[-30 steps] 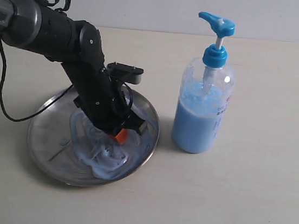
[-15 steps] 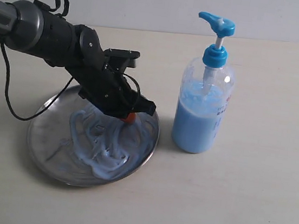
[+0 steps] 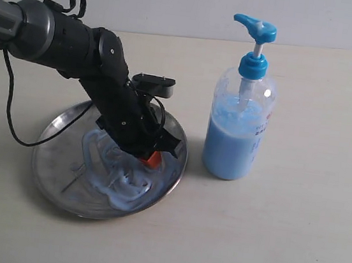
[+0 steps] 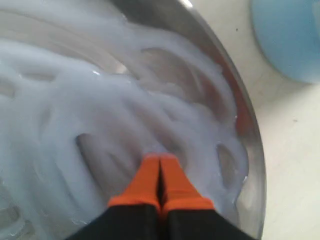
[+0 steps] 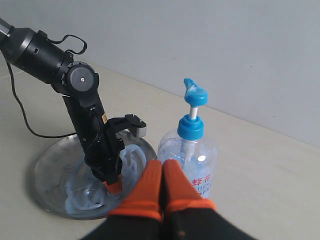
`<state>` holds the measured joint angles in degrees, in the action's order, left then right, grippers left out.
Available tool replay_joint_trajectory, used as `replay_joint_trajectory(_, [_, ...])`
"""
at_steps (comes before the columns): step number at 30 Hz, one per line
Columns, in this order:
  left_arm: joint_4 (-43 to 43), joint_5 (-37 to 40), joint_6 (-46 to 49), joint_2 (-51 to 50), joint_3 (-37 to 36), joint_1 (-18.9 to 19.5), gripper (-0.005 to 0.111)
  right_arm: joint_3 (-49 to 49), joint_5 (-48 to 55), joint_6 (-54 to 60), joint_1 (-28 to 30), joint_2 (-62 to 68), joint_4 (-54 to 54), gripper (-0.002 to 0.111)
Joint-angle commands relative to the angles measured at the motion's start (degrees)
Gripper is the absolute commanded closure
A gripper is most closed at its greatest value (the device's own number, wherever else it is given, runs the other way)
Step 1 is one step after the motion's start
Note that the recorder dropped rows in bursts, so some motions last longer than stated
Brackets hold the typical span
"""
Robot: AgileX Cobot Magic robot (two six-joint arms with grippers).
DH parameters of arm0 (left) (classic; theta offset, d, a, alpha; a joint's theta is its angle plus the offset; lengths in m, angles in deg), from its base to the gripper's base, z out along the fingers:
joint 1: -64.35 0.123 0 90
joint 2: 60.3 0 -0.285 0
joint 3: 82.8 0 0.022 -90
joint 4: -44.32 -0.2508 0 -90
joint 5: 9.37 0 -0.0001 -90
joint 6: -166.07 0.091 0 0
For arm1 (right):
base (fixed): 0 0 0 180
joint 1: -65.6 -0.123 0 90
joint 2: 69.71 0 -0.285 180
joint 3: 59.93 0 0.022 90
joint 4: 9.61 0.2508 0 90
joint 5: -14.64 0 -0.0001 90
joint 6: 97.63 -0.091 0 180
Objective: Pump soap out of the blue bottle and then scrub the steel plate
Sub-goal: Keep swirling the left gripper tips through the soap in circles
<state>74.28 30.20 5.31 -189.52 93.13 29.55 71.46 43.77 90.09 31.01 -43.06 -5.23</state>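
Bearing the steel plate (image 3: 54,158), beige tabletop (image 3: 290,248) meets wall (image 3: 179,3).

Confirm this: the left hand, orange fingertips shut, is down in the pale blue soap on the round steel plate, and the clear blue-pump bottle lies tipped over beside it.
One thing is wrong: the clear plastic blue-pump bottle stands upright beside the round steel plate, not tipped over; the exterior view shows it. The shut left hand is indeed in the pale blue soap.
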Motion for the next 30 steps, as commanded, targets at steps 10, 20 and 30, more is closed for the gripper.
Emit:
replay_joint_trajectory(10, [1.6, -14.8, 0.3, -2.1, -0.6, -0.4, 0.107, -0.3, -0.9, -0.3, 0.0, -0.2, 0.1, 0.108])
replay_joint_trajectory(20, [1.5, -8.2, 0.1, -3.6, 1.1, -0.3, 0.107, -0.3, -0.9, -0.3, 0.0, -0.2, 0.1, 0.108])
replay_joint_trajectory(30, [0.3, 6.3, 2.8, -3.6, 6.3, -0.3, 0.107, -0.3, -0.9, -0.3, 0.0, -0.2, 0.1, 0.108])
